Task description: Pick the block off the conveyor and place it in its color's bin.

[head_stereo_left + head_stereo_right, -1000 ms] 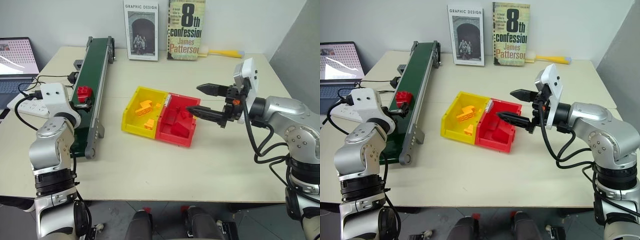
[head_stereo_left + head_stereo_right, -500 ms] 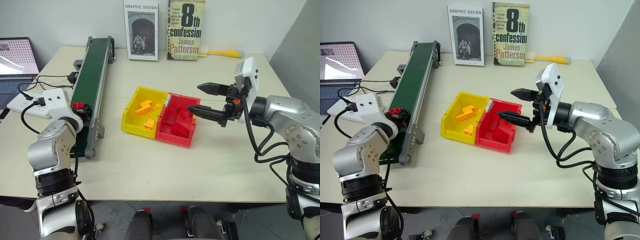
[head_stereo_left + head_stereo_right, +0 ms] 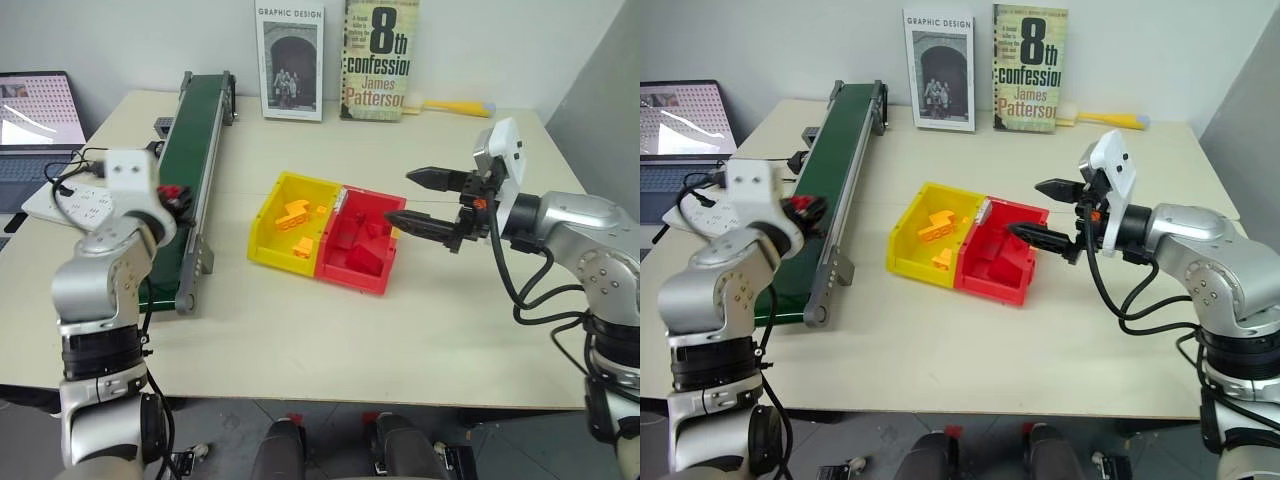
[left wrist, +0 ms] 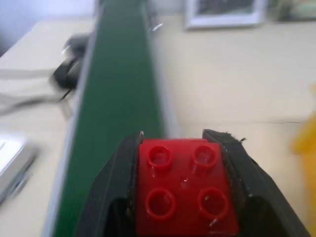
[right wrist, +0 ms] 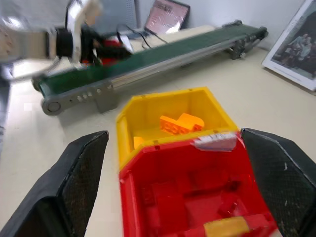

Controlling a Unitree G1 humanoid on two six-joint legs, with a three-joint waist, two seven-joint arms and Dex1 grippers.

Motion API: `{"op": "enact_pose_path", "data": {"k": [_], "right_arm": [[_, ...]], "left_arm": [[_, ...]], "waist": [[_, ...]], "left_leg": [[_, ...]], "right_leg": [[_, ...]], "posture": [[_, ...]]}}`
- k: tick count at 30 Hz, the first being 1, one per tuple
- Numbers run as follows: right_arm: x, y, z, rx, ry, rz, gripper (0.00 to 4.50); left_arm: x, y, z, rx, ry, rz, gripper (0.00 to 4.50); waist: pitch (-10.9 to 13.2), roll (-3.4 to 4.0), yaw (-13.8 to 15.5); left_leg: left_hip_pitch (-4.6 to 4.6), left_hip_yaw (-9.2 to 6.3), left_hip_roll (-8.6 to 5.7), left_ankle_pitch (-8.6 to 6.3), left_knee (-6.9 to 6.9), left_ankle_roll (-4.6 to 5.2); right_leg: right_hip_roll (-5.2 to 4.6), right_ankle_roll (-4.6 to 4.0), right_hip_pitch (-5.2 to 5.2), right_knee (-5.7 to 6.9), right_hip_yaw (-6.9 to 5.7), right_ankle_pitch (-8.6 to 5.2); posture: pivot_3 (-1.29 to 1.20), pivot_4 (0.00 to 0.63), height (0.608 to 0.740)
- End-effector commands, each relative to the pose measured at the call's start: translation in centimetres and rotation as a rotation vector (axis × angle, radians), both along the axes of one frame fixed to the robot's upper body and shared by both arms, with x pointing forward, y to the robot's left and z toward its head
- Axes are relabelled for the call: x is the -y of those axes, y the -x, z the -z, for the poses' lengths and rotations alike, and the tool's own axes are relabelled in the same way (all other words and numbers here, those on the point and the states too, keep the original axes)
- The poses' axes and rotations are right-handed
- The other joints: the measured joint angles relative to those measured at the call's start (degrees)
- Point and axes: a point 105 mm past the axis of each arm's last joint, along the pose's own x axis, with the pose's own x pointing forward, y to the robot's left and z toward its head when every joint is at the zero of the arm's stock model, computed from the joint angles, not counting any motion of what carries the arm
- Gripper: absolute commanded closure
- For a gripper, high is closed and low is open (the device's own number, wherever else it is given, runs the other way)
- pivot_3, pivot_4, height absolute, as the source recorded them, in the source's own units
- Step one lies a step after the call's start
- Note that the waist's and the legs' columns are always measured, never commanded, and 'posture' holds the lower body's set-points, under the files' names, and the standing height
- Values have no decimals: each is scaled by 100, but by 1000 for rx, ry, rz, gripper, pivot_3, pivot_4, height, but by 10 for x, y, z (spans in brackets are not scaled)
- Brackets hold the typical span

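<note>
Here we have the left gripper (image 4: 182,197) pinching the small bright red studded plastic brick (image 4: 183,185), one black finger (image 4: 116,182) pressed to each side of it, studs facing up. Seen from the head camera, that gripper (image 3: 172,196) holds the brick (image 3: 167,191) just above the long dark green belt conveyor (image 3: 190,140) in its grey railed frame, near the belt's right rail and toward the near end. So the brick is clamped and appears lifted clear of the belt; we judge the pick done and the carry in hand.

Moving outward, the red open-top plastic tray (image 3: 360,268) sits at about three o'clock from the left gripper, well apart from it, beyond the matching yellow plastic tray (image 3: 270,240) that touches its left wall. Red bricks already lie in the red tray and yellow-orange bricks (image 3: 293,212) in the yellow one. The right gripper (image 3: 420,197) hovers with its fingers spread wide, empty, just past the red tray's right rim, at three o'clock from it.

The next move, in our view, calls for carrying the brick across the yellow tray without dipping into it, stopping over the red tray, and only then letting go. We would also watch the right gripper, which stands close to the drop spot and could crowd the approach.
</note>
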Motion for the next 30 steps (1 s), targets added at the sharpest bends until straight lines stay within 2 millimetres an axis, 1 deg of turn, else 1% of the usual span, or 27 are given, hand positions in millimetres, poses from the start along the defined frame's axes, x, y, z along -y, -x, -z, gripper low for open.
{"op": "enact_pose_path", "data": {"k": [1, 2, 4, 6, 9, 11, 12, 13, 16, 17, 19, 20, 22, 23, 26, 28, 30], "right_arm": [[10, 20, -6, 50, 75, 17, 0], [11, 27, -6, 44, 86, 16, 0], [10, 38, -4, 34, 99, 12, 0], [8, 44, -3, 29, 102, 12, 0], [7, 49, -1, 23, 95, 35, 0], [10, 50, 0, 24, 85, 70, 0], [12, 51, 2, 20, 85, 83, 0], [13, 52, 4, 16, 85, 93, 0], [15, 55, 7, 5, 81, 112, 0], [16, 55, 7, 3, 79, 115, 0], [16, 54, 7, 3, 76, 117, 0], [16, 52, 7, 3, 73, 117, 0], [16, 50, 8, 1, 75, 109, 0], [16, 49, 10, -4, 84, 100, 0], [18, 44, 13, -15, 108, 67, 0], [18, 38, 11, -13, 104, 40, 0], [18, 31, 9, -9, 94, 24, 0]], "left_arm": [[87, 2, -22, 56, -53, 426, 2969], [112, 6, -21, 50, -66, 545, 2969], [152, 15, -13, 28, -111, 741, 2969], [170, 19, -5, 8, -149, 847, 2969], [185, 12, 11, -13, -194, 914, 2969], [189, 7, 20, -29, -210, 939, 2269], [189, 5, 22, -35, -205, 951, 2224], [190, 3, 23, -36, -203, 960, 2048], [189, 1, 20, -30, -210, 985, 1349], [188, 1, 17, -25, -208, 992, 1244], [184, 2, 10, -11, -204, 997, 882], [180, 1, 6, 1, -206, 988, 621], [165, 2, -1, 12, -211, 968, 134], [154, 2, -2, 9, -233, 944, 11], [111, 14, -1, -46, -324, 908, 11], [85, 25, -2, -84, -350, 886, 11], [67, 36, -5, -109, -353, 860, 11]], "waist": [[0, 0, 5], [0, 0, 8], [0, 1, 0], [0, 1, -12], [0, 1, -121], [1, 2, -178], [0, 2, -179], [1, 2, -180], [1, 2, -172], [1, 2, -165], [1, 2, -154], [1, 2, -155], [1, 2, -164], [1, 2, -180], [3, 5, -235], [4, 7, -257], [4, 8, -267]], "left_leg": [[0, 3, -2, 0, 2, 0], [0, 6, -7, 0, 2, 0], [-1, 6, -9, 0, 2, 1], [1, 8, -10, 0, 2, 1], [11, 13, -4, -1, 0, 2], [16, 15, 0, -1, 0, 4], [16, 15, 2, -1, 0, 4], [16, 13, 2, -1, -1, 5], [9, 14, 3, -1, -2, 5], [7, 13, 3, -1, -2, 5], [5, 13, -1, -1, -1, 5], [4, 12, -1, -1, 1, 5], [6, 13, -1, -1, 2, 6], [8, 13, 1, -1, 2, 6], [13, 16, 12, -1, -4, 6], [18, 17, 18, -1, -9, 6], [19, 17, 22, -1, -9, 6]], "right_leg": [[-2, 0, 3, -4, 3, 0], [-5, 0, 3, -4, 6, 0], [-6, 1, 3, -4, 7, 0], [-5, 1, 3, -3, 8, 0], [5, 1, 5, 3, 22, 0], [11, 1, 7, 5, 26, -1], [15, 1, 6, 5, 28, -1], [16, 1, 8, 6, 25, -1], [18, 2, 5, 0, 27, -1], [18, 2, 5, -1, 26, -1], [14, 2, 4, -3, 27, -1], [14, 2, 4, -3, 27, -1], [14, 2, 5, -1, 27, -1], [15, 2, 5, -1, 28, -1], [25, 2, 2, 1, 31, -1], [28, 2, 1, 4, 29, -1], [30, 2, -1, 5, 28, -1]], "posture": [[0, 150, 740], [0, 150, 740], [0, 150, 740], [0, 150, 740], [0, 150, 740], [0, 150, 740], [0, 150, 740], [0, 150, 740], [0, 150, 740], [0, 150, 740], [0, 150, 740], [0, 150, 740], [0, 150, 740], [0, 150, 740], [0, 150, 740], [0, 150, 740], [0, 150, 740]]}}
